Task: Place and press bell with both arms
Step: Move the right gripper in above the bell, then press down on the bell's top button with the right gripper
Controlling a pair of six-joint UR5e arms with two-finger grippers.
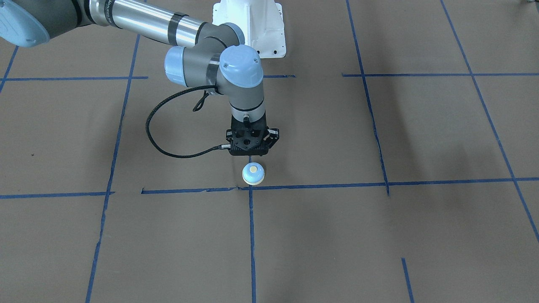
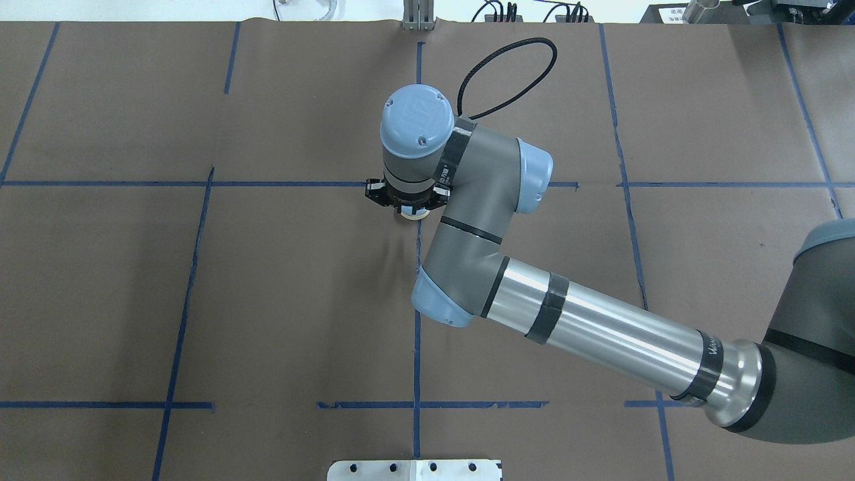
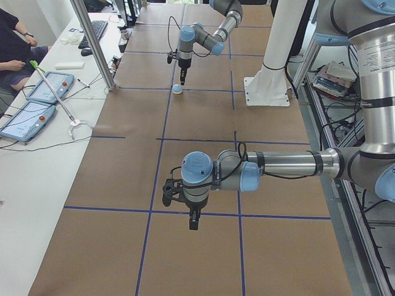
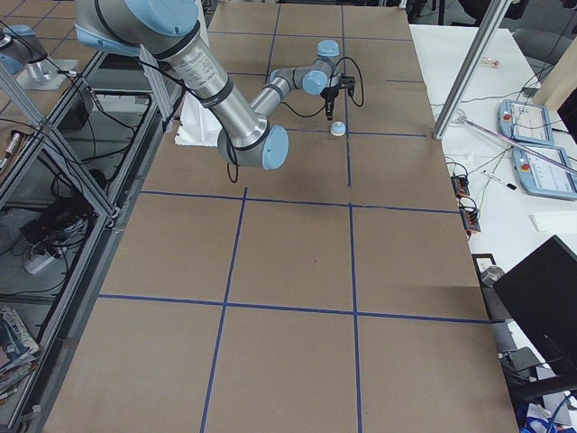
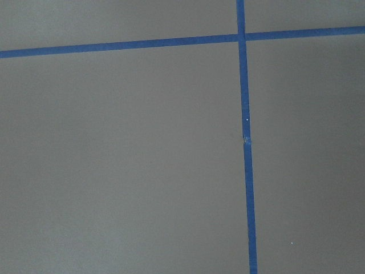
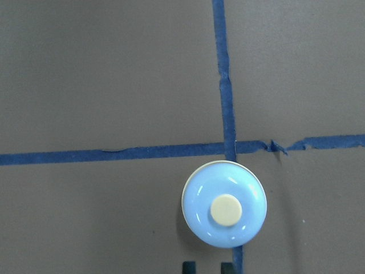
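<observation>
**Bell sits just ahead of your right hand**

The bell [image 1: 253, 174] stands upright on the brown surface [image 1: 379, 235] at a tape crossing, free of the right hand [image 1: 251, 155] hovering beside it, fingertips [image 6: 189, 267] close together, holding nothing. Only the side view shows your left hand [image 3: 193, 219] well apart; its opening I cannot tell.

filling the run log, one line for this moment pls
bell: on table, free | right end effector: above bell, not gripping | left end effector: far away, over bare table

One bell [image 1: 253, 174] sits on the table [image 1: 379, 235]. Two robot arms are present: the right arm [image 2: 574, 321] and the left arm [image 3: 278, 166]. Two tablets [image 3: 34, 102] lie on the far side bench.
</observation>
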